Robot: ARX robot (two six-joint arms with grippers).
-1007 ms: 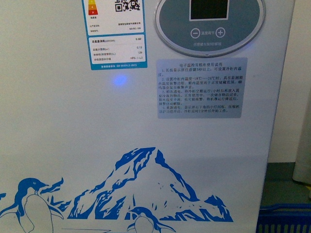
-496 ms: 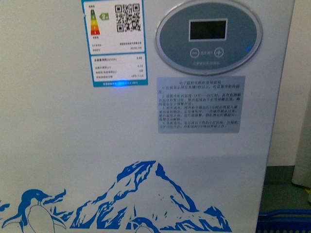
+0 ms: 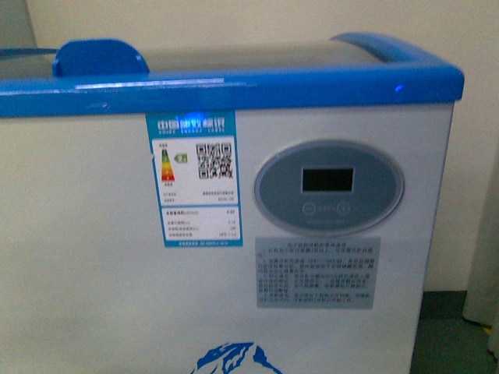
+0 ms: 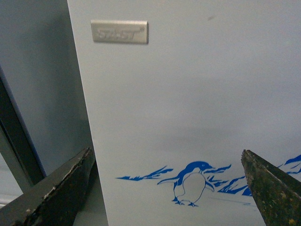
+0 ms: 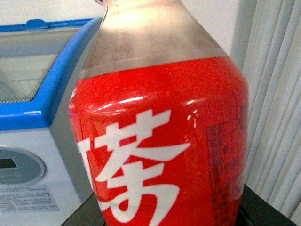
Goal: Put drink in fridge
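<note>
The drink [image 5: 160, 141], a clear bottle of amber liquid with a red label bearing white characters (cap cropped off), is upright near the display-end corner of the fridge [image 3: 117, 296], a white chest freezer with blue rim, glass lids and oval grey display.
</note>
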